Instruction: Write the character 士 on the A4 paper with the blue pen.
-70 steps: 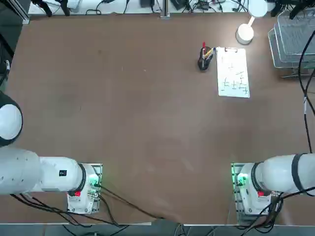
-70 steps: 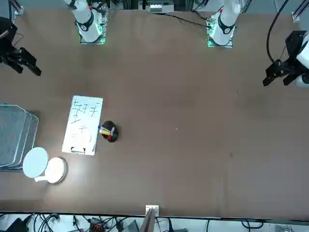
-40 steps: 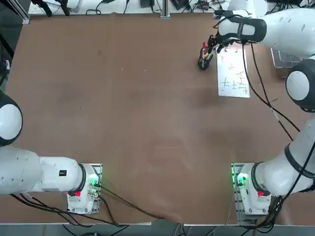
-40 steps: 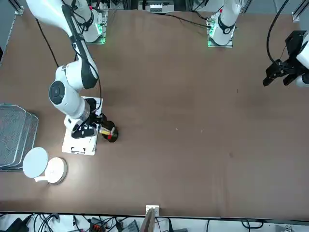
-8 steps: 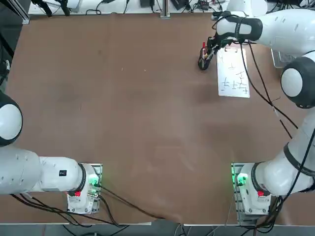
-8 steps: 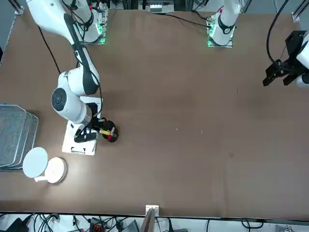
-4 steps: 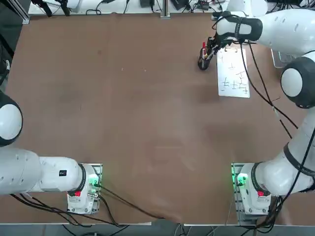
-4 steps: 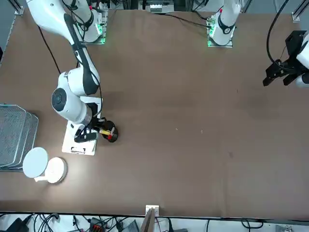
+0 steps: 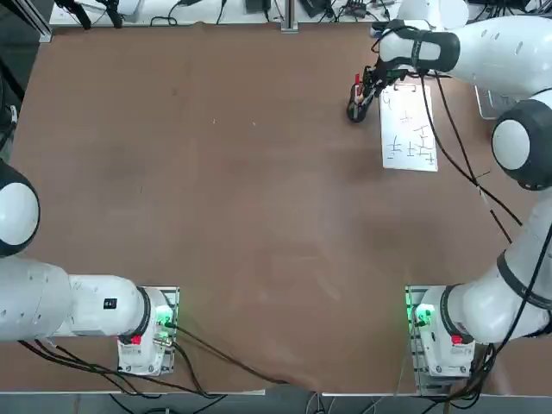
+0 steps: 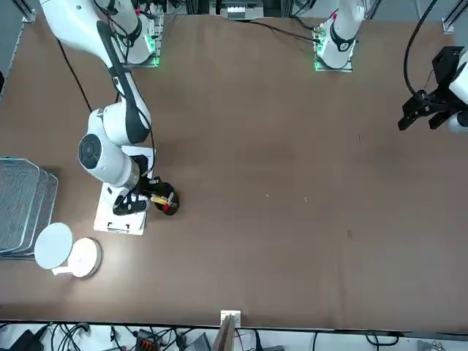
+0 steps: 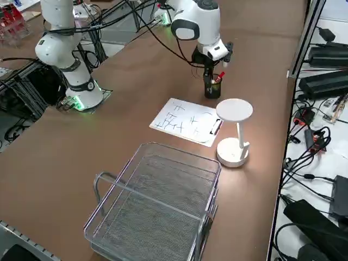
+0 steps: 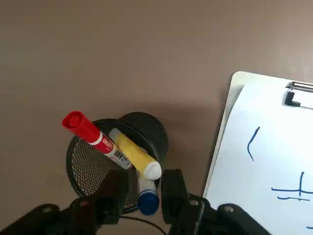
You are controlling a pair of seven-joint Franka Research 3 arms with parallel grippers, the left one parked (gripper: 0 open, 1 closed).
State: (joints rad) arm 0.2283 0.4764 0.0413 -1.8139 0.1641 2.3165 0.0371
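Pen cup (image 12: 117,156) first: it's a black mesh holder sitting right under the right gripper (image 12: 145,192), and the wrist view shows it best. The blue pen (image 12: 147,199) stands with its cap end squarely between the two black fingers (image 12: 173,191), and neither is pressed against its sides yet, so the jaws are part open around the blue pen with more than the pen's width left between them. Just beyond the fingertips, the yellow pen (image 12: 136,155) leans in the same cup with its white tip almost touching the blue one, and the red pen (image 12: 90,134) tilts away further out, its round cap over the cup's rim. Off to one side of the jaws, well clear of the fingers, lies the A4 paper (image 12: 266,166) on a clipboard, with its metal clip (image 12: 298,94) at the short edge and a few blue strokes already on the sheet. From overhead the gripper (image 9: 371,79) hangs over the cup beside the paper (image 9: 407,125), which carries small rows of characters near its edge closest to the arm bases. In the side view a white desk lamp (image 11: 234,133) and a wire basket (image 11: 157,209) sit past the paper, nowhere near the jaws.
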